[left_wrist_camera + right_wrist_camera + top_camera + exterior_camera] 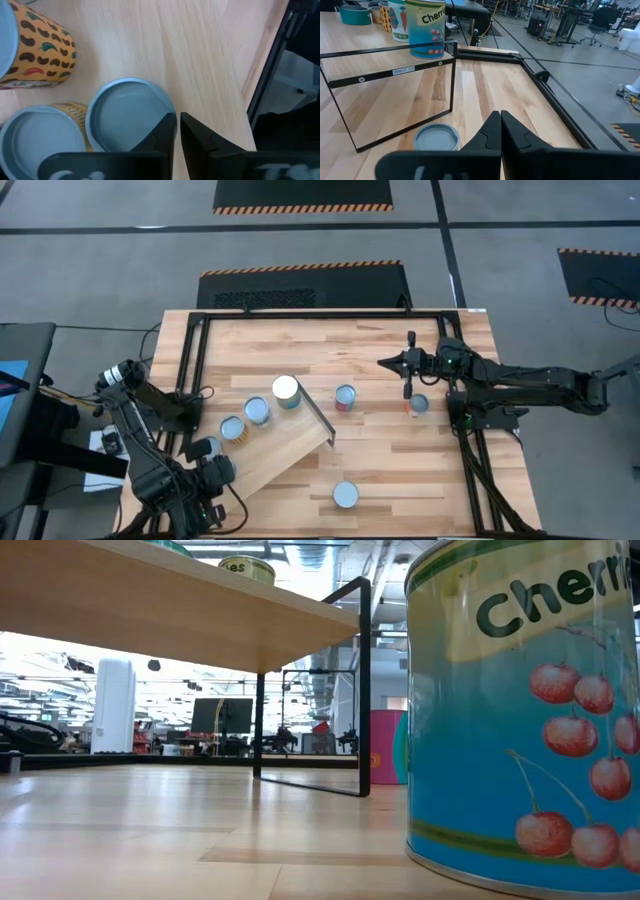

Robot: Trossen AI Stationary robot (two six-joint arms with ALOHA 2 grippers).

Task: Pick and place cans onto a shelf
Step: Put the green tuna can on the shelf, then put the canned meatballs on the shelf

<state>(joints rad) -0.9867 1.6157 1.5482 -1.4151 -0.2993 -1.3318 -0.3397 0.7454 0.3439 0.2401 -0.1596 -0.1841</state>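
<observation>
The shelf is a light-wood plank on a black frame, lying slantwise at the table's near left. Several cans stand in a row on it: a white-topped one, then two with blue tops, and the nearest one. My left gripper points down beside that nearest can, fingers shut but for a slit, with nothing between them. Three cans stand on the table: a red one, an orange one and a teal cherry one. My right gripper hovers shut at the far right. My left gripper comes from above, and one fingertip stands over the rim of the nearest can's top. I cannot tell whether it touches the can. The can stands upright on the shelf.
The shelf's black end frame rises between my right gripper and the cans on it. The black table frame runs along the right side. The teal cherry can stands close to the near edge. Bare wood lies at the table's far middle.
</observation>
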